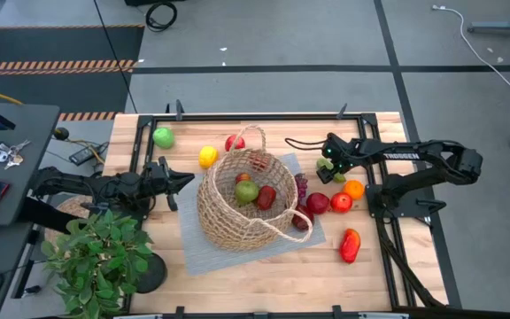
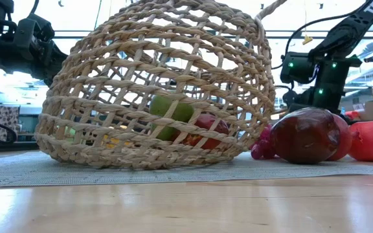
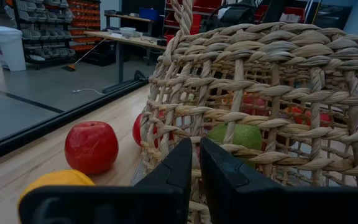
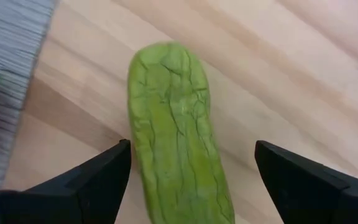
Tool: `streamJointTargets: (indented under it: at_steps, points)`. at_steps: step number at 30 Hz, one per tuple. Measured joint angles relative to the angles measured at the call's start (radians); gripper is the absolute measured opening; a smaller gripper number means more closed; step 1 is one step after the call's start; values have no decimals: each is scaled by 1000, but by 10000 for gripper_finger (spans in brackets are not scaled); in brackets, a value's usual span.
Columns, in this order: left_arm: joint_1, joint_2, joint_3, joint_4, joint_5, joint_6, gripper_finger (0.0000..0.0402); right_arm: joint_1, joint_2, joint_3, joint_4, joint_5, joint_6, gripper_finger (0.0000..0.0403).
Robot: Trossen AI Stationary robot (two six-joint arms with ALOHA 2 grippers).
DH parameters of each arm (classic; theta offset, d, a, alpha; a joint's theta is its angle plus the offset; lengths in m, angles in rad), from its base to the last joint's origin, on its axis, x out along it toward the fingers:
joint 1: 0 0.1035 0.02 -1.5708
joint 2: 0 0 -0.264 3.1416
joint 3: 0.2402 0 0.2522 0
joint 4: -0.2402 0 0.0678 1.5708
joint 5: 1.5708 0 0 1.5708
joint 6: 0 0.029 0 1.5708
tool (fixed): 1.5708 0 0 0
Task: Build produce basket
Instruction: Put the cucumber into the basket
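Observation:
The woven basket (image 1: 237,202) stands upright on a grey mat (image 1: 204,255), its mouth facing up. A green apple (image 1: 247,190) and a red pepper (image 1: 266,197) are inside. My left gripper (image 1: 187,180) is shut and level, its tips just at the basket's left wall (image 3: 229,155). My right gripper (image 4: 191,180) points down, open, over a long wrinkled green piece of produce (image 4: 173,124) that lies flat on the wood. Its fingers stand on either side, apart from it. My left gripper's shut fingertips (image 3: 185,155) stand level right at the basket's woven wall, partway up its left side. Whether they touch the weave, I cannot tell.
Loose produce lies around. At the far left are a green apple (image 1: 163,136), a lemon (image 1: 207,156) and a red apple (image 1: 235,142). At the right are purple grapes (image 1: 301,186), dark red fruit (image 1: 317,203), an orange (image 1: 353,188) and a red pepper (image 1: 350,245). A potted plant (image 1: 100,257) stands near left.

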Motion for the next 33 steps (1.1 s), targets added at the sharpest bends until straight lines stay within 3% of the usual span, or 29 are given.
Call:
streamJointTargets:
  at_steps: [4,11,17,25,33]
  points:
    - [0,0,0,0,0,0,36,2,42,2,7,2,-1,314]
    - [0,0,0,0,0,0,35,1,45,2,2,19,-11,221]
    - [0,0,0,0,0,0,40,3,-22,14,-10,-78,-29,164]
    - [0,0,0,0,0,0,32,7,-173,93,0,-76,-61,161]
    - [0,0,0,0,0,0,40,57,-328,101,217,-99,-152,162]
